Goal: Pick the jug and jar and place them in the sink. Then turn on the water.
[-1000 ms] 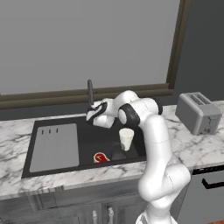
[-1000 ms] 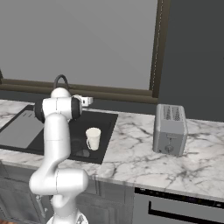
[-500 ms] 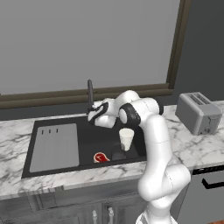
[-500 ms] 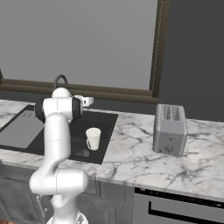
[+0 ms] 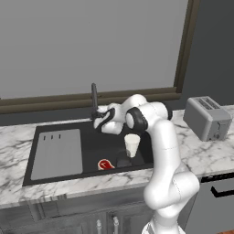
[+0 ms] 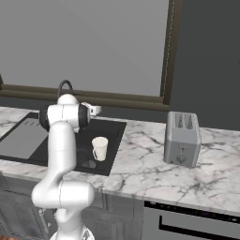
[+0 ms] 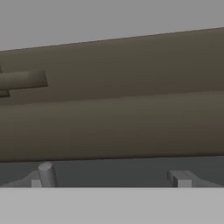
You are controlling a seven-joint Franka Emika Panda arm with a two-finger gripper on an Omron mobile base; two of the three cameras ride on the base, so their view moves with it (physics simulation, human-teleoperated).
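Note:
The cream-white jug (image 5: 132, 145) (image 6: 99, 148) stands upright inside the black sink (image 5: 91, 137) (image 6: 112, 129), toward its right end. The dark grey jar (image 5: 122, 159) (image 6: 88, 164) stands just in front of it in the basin. My gripper (image 5: 98, 120) reaches left over the sink's back edge, close to the base of the dark faucet (image 5: 94, 99) (image 6: 64, 87). In the hand view my gripper (image 7: 113, 177) is open with the faucet's grey lever just inside its left fingertip, facing the brown window sill (image 7: 131, 122). A dark bar of the faucet (image 7: 24, 80) shows at the left. Water is out of view.
A red steak-like piece (image 5: 105, 164) lies on the sink floor left of the jar. The grey drainboard panel (image 5: 57, 153) fills the sink's left part. A silver toaster (image 5: 208, 118) (image 6: 182, 138) stands on the marble counter (image 5: 201, 153) to the right.

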